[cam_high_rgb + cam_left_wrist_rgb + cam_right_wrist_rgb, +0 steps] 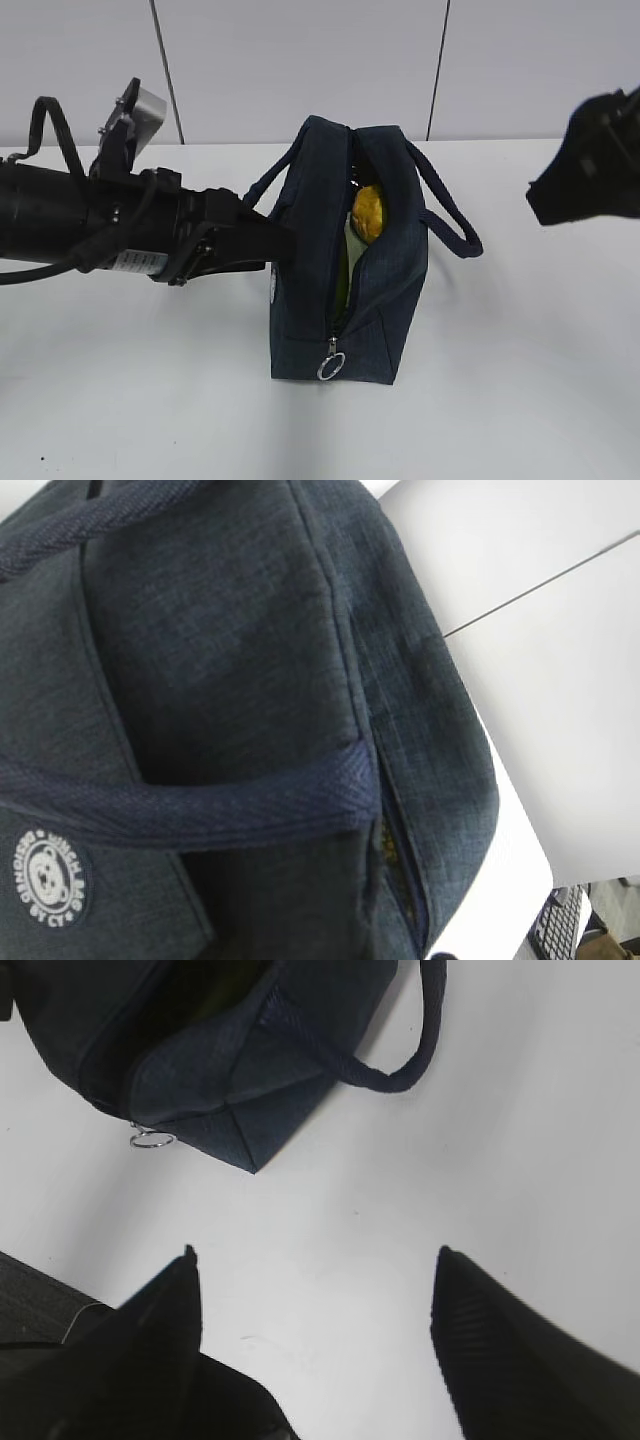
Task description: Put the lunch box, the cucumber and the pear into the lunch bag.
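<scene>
The navy lunch bag (390,290) stands upright on the white table with its top zipper partly open. Through the gap I see the yellow-orange pear (368,213) and, below it, a pale green edge of the lunch box (346,262). The cucumber is hidden. My left gripper (268,243) is pressed against the bag's left side; its fingers show there. The left wrist view is filled with the bag's fabric (220,630) and a handle strap (200,805). My right gripper (316,1260) hangs open and empty above bare table, right of the bag (200,1070).
The zipper's metal ring pull (331,367) hangs at the bag's front bottom corner. A loop handle (452,222) droops to the right. A round white logo (45,877) is on the bag's side. White table (520,380) surrounds the bag.
</scene>
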